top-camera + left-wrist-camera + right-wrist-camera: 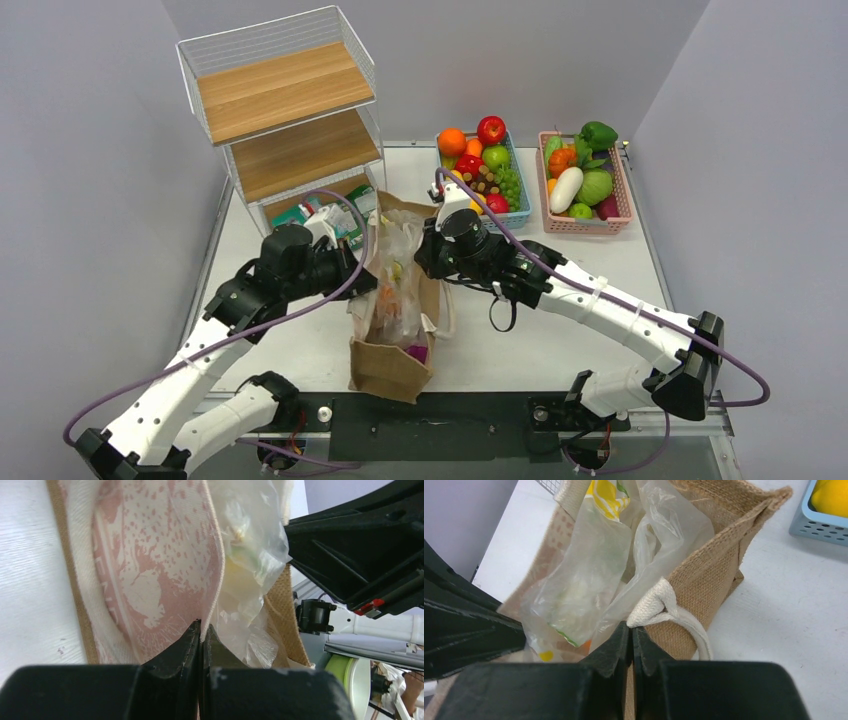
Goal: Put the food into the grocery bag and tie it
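The right fingers (614,647) were clenched, tip against tip, and the white cotton handle of a jute bag (589,580) ran down into the place where they met, so I judge that they were grasping the handle, not the thin film of the grocery bag.

The left fingers (187,645) were clenched also. The film hung just to the right of their tips and the printed lining of the jute bag stood just to the left. I think the rim of the jute bag was between them.

Between the two pairs of fingers the grocery bag stood inside the jute bag, with its upper part pulled up and spread. I think the jute bag was held from two sides like this, with the film loose inside it.

Below the fingers, through the film, the food (390,297) showed as orange and yellow shapes. The filling looked done, the tying not yet.

Beyond the right fingers a blue basket (520,215) of fruit stood on the table (560,340), well apart.
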You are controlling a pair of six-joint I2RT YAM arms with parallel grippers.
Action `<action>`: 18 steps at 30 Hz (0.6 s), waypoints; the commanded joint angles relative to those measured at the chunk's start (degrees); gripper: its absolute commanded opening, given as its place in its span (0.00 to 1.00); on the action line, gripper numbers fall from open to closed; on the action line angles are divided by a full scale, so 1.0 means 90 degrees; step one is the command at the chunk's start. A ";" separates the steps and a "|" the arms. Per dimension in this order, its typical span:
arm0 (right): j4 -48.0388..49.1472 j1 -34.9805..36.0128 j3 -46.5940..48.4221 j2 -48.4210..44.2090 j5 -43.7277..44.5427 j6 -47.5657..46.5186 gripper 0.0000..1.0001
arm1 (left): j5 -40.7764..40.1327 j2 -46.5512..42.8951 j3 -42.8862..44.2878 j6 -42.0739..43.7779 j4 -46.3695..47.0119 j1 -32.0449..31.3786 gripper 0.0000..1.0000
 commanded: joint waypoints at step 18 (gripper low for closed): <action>-0.0124 0.0124 0.1210 -0.0016 0.0360 -0.0195 0.00 | -0.0566 0.0290 0.0826 -0.0381 0.1586 -0.0701 0.00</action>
